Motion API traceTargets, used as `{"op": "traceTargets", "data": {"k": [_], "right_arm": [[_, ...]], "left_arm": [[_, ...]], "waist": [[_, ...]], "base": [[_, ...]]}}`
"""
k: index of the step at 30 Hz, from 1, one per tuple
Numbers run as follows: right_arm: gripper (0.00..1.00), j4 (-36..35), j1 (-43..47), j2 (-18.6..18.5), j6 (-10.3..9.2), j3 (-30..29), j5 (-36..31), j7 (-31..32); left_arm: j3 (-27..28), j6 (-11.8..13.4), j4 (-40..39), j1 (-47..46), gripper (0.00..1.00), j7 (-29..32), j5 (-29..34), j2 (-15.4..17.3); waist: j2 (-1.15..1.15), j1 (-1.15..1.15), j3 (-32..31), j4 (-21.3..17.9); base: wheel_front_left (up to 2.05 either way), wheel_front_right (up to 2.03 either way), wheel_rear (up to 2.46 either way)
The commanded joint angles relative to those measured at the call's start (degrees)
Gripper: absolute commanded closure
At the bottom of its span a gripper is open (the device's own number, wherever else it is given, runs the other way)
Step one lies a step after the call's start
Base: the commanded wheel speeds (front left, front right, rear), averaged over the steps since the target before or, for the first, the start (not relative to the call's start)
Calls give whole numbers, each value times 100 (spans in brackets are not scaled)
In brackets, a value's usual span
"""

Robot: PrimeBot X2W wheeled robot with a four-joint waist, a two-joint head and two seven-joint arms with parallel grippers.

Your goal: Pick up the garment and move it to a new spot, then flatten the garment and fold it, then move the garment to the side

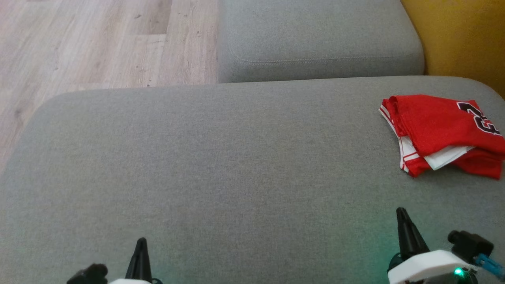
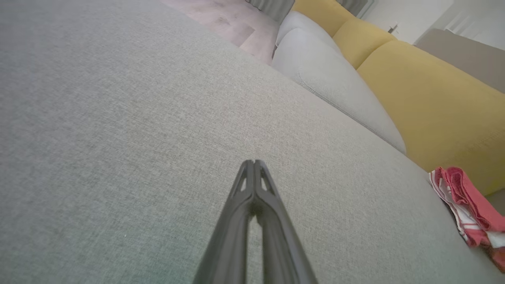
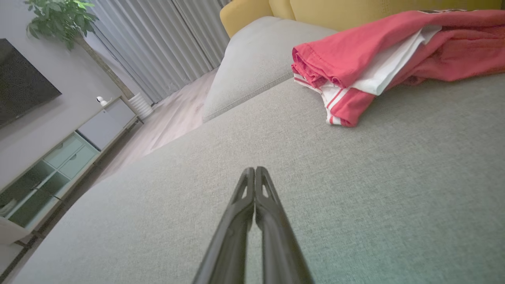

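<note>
The garment (image 1: 444, 132) is a red jersey with white trim and dark numerals, folded into a bundle at the far right of the grey cushion (image 1: 221, 169). It also lies at the right edge of the left wrist view as the garment (image 2: 469, 211), and at the upper right of the right wrist view as the garment (image 3: 378, 63). My right gripper (image 1: 401, 211) (image 3: 255, 170) is shut and empty, hovering over bare cushion in front of the jersey. Far to the left, my left gripper (image 1: 142, 240) (image 2: 253, 162) is shut and empty above the cushion.
A second grey cushion (image 1: 315, 39) lies beyond the first. Yellow sofa backrests (image 2: 430, 98) rise behind the jersey. Wood floor (image 1: 98, 43) runs past the cushion's left edge. A low cabinet (image 3: 67, 154), a potted plant (image 3: 63, 19) and curtains (image 3: 158, 43) stand across the room.
</note>
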Motion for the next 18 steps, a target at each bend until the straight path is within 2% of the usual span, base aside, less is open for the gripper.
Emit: {"op": "traceTargets", "data": {"k": [1, 18], "right_arm": [[100, -217, -329, -72, 11, -18, 214, 33], [100, -237, -497, -93, 16, -135, 1376, 206]], "left_arm": [[218, -58, -141, -308, 100, 34, -139, 0], [679, -311, -140, -470, 100, 294, -905, -157]], "waist": [[0, 0, 8, -4], [0, 0, 84, -46]], "base": [[0, 0, 0], [0, 0, 0]]}}
